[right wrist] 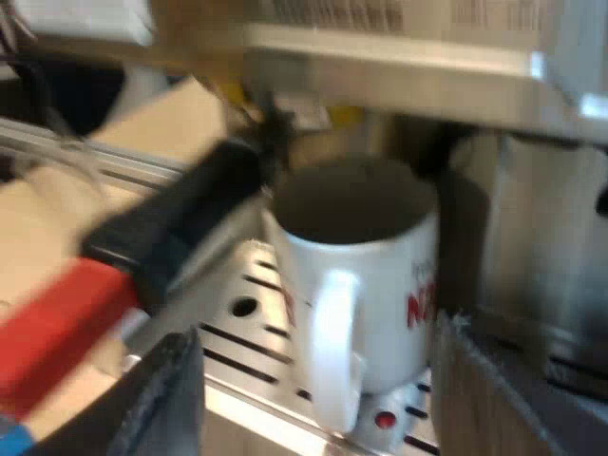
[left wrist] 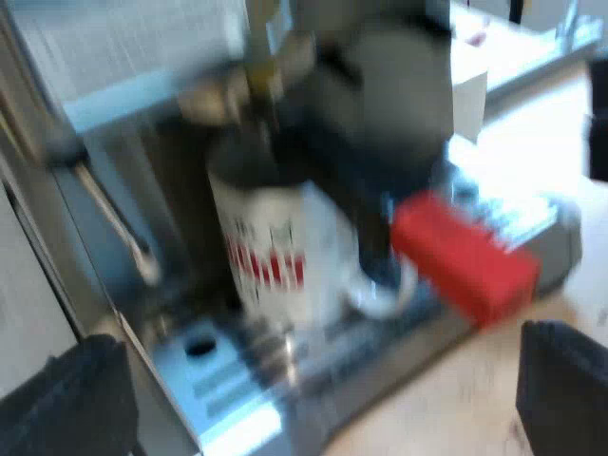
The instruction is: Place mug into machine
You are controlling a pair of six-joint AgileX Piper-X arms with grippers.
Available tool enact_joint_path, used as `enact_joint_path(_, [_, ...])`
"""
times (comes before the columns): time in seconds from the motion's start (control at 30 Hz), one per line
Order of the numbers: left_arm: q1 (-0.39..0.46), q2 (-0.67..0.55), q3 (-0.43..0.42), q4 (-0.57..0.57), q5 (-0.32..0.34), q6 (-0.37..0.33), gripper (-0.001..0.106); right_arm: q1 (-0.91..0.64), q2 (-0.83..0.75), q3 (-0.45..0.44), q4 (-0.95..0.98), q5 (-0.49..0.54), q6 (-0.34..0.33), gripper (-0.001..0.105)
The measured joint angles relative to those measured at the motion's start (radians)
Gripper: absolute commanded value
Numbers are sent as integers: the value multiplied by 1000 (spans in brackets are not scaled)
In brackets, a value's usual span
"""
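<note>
The mug (left wrist: 275,256) stands upright on the machine's (left wrist: 95,85) tray (left wrist: 237,380), directly under the holder (left wrist: 380,142) locked into the front. It is white with red lettering; in the right wrist view its dark inside shows and its own handle faces the right gripper (right wrist: 323,389). That gripper's two fingers (right wrist: 166,399) are spread wide with the mug's handle in the gap between them. One finger comes close to the mug's wall, though the blur leaves it unclear whether it touches — nothing is clamped. The left gripper (left wrist: 318,380) is likewise spread apart and holds nothing, hanging before the tray's edge, apart from the mug. The holder's dark handle juts out beside the mug's rim and ends in a red block (left wrist: 465,256) that hangs over the tray's front edge. The tray is brushed metal with long slots and a round hole (left wrist: 199,347) near the mug's foot; a small red dot (right wrist: 383,418) shows on it by the mug's base. Below the tray lies a pale wooden table (left wrist: 456,408). Past the machine the room is bright — a pale counter (left wrist: 532,47) with a white box-like thing (left wrist: 470,95), too smeared to name.
</note>
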Motion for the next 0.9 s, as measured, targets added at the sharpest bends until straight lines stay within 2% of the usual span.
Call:
enact_joint_path(0.07, [0, -21, -21, 0, 0, 0, 82, 40, -129, 0, 92, 19, 0, 40])
enact_joint_path(0.1, [0, -21, -21, 0, 0, 0, 82, 51, -158, 0, 114, 27, 0, 31])
enact_joint_path(0.17, [0, -78, -58, 0, 0, 0, 82, 86, -215, 0, 160, 48, 0, 3])
enact_joint_path(0.2, [0, -86, -61, 0, 0, 0, 82, 93, -226, 0, 173, 52, 0, 0])
enact_joint_path(0.33, [0, -144, -89, 35, 21, 0, 82, 162, -289, -7, 204, 98, 4, 0])
enact_joint_path(0.47, [0, -169, -103, 68, 47, 0, 82, 185, -274, -59, 272, 170, 41, 0])
enact_joint_path(0.57, [0, -178, -107, 79, 51, 0, 82, 185, -263, -83, 286, 175, 46, 0])
enact_joint_path(0.67, [0, -198, -116, 105, 52, 0, 82, 185, -206, -149, 292, 183, 46, 0])
enact_joint_path(0.77, [0, -199, -117, 105, 62, 0, 82, 185, -84, -243, 292, 185, 48, 0])
enact_joint_path(0.9, [0, -199, -117, 105, 76, 0, 82, 161, 14, -307, 292, 184, 48, 0])
